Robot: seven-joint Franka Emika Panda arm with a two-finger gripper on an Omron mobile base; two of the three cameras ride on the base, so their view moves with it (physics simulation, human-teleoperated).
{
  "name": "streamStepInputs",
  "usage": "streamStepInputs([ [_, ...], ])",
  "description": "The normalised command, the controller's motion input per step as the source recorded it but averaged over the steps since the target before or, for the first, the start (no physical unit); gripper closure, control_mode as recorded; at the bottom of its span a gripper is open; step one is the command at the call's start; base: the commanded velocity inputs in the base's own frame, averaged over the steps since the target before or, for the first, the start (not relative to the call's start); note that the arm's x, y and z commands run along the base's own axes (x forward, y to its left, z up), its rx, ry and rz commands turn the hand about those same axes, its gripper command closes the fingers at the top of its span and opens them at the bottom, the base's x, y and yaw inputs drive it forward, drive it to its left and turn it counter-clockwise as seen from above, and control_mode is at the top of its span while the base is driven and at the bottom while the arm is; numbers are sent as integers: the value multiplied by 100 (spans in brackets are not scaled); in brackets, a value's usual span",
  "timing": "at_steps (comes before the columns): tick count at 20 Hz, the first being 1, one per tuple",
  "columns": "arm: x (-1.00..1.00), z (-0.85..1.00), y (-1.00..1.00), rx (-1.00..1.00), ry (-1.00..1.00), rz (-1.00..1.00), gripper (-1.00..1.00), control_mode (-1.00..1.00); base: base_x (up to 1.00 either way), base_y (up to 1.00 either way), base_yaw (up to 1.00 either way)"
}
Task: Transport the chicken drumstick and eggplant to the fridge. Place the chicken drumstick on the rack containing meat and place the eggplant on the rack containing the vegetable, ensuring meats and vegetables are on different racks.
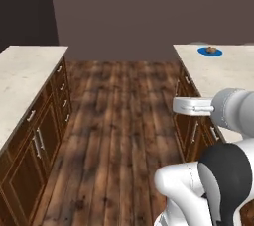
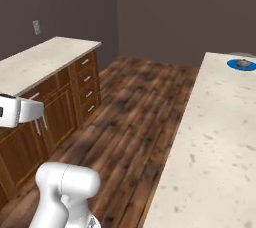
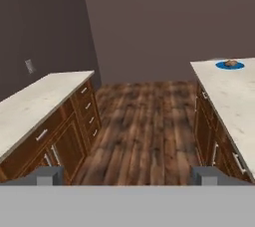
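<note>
The chicken drumstick lies on a blue plate at the far end of the right counter — well apart from the gripper, ahead and to its right. The gripper's fingers stand wide apart and hold nothing. The risk, I think: the base drives too near and the arm strikes the counter edge, or the reach falls short.

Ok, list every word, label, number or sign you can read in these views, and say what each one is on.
None can be read.
The wall plate above the left counter is blank.
The blue plate holding the chicken drumstick carries no marking.
The cabinet fronts carry no lettering.
</note>
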Motion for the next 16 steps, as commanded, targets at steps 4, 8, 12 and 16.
streamStepInputs([
  [4, 0, 0, 0, 0, 0, 0, -100, 100, 100, 0, 0],
  [8, 0, 0, 0, 0, 0, 0, -100, 100, 100, 0, 0],
  [12, 0, 0, 0, 0, 0, 0, -100, 100, 100, 0, 0],
  [16, 0, 0, 0, 0, 0, 0, -100, 100, 100, 12, -1],
])
